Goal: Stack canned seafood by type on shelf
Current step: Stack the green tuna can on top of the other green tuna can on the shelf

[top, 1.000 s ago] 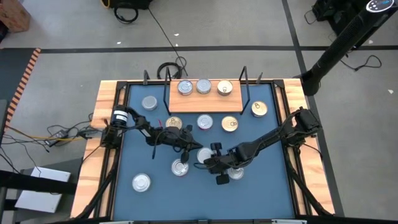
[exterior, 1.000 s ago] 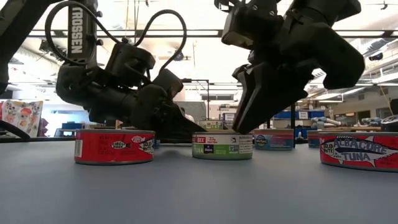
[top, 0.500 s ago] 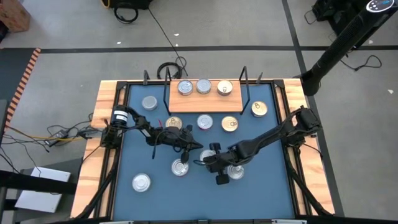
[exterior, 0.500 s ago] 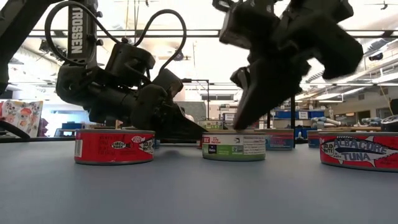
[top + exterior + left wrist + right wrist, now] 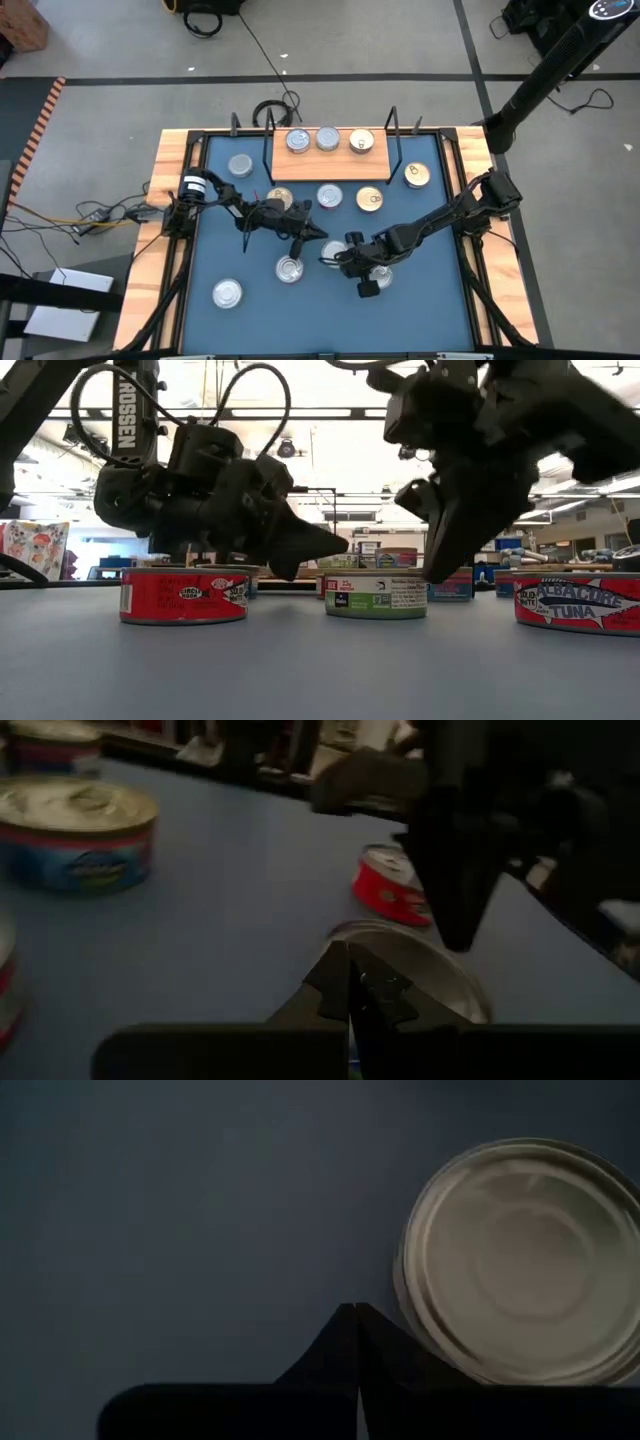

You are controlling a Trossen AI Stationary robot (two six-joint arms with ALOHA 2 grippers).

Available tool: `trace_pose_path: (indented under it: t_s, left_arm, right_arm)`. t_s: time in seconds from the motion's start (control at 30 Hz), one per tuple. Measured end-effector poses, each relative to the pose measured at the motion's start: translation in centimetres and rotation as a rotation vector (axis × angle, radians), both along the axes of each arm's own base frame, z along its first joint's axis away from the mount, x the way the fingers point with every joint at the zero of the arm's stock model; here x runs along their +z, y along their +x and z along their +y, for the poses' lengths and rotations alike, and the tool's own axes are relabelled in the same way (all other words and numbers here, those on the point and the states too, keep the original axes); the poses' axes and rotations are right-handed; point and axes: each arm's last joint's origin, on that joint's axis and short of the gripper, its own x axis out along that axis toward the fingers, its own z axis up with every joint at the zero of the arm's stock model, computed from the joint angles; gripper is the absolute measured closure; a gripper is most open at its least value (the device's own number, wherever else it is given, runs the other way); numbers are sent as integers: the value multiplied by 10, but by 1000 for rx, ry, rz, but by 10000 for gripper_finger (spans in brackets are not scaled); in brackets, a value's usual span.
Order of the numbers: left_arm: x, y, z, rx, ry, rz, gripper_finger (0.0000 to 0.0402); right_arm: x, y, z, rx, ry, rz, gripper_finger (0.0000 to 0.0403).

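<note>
Shiny metal tins (image 5: 329, 196), pale wooden shelf (image 5: 330, 160), matt blue table top (image 5: 250, 310), glossy paper labels

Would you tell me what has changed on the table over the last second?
The right gripper shut its fingers empty and nudged the green-labelled tin sideways in the low view, toward the tuna tin. The left gripper swung slightly, shut throughout. The shelf and its three tins are unchanged.

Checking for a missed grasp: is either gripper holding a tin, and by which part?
Neither. The left gripper and right gripper are both shut on nothing, above the table.
</note>
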Motion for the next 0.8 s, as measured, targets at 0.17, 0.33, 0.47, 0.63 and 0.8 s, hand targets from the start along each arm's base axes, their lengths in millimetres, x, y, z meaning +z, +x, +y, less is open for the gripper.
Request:
trace_pose_path:
  t_s: [0.17, 0.33, 0.47, 0.63, 0.8]
  left_arm:
    - [-8, 7, 5, 61, 4, 123, 399]
    - [-8, 15, 3, 45, 59, 158, 399]
    - [-9, 16, 0, 33, 76, 164, 399]
    - [-10, 15, 0, 36, 78, 173, 399]
    - [-11, 15, 0, 35, 78, 182, 399]
  right_arm:
    - [-8, -1, -9, -35, -4, -14, 395]
    - [-8, 1, -16, -64, 3, -27, 396]
    - [-5, 3, -18, -96, -5, -39, 395]
    - [11, 8, -19, -149, 5, -73, 394]
    - [26, 7, -22, -225, 22, -103, 393]
